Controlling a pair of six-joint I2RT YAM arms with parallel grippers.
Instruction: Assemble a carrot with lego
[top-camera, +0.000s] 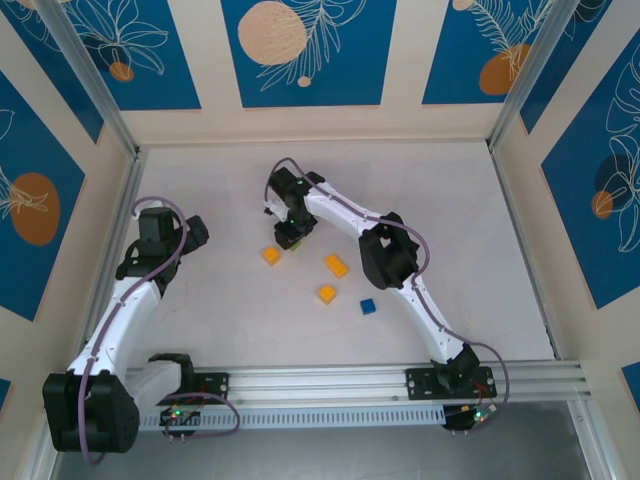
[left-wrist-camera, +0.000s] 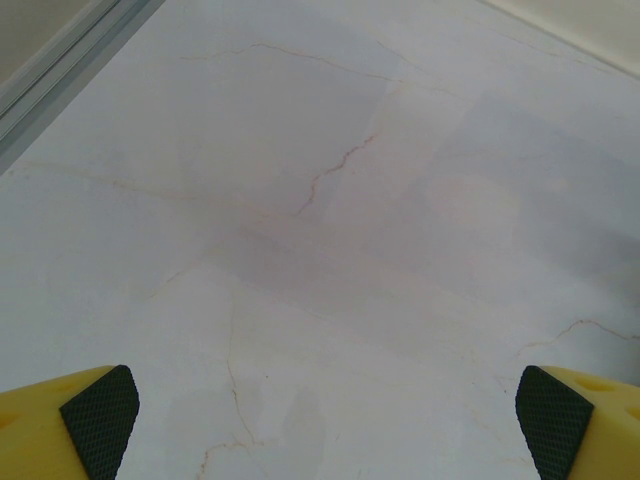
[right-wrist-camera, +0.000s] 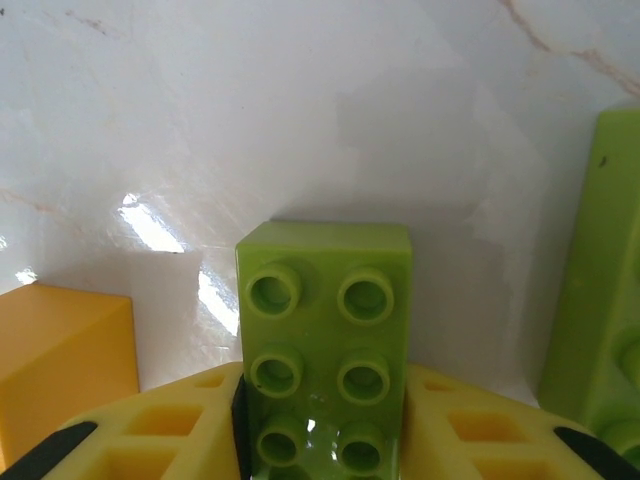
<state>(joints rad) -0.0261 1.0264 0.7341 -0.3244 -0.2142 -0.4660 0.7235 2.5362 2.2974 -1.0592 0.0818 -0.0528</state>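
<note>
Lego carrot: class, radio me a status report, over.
Left tool open over bare table. Right tool shut on lime green brick. Orange brick and second lime brick close on either side.

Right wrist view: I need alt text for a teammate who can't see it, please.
A lime green studded brick is gripped by the right end effector, between its yellow fingers, studs facing the camera, against the pale marbled table. An orange brick sits at the left edge and a second lime green brick at the right edge.
</note>
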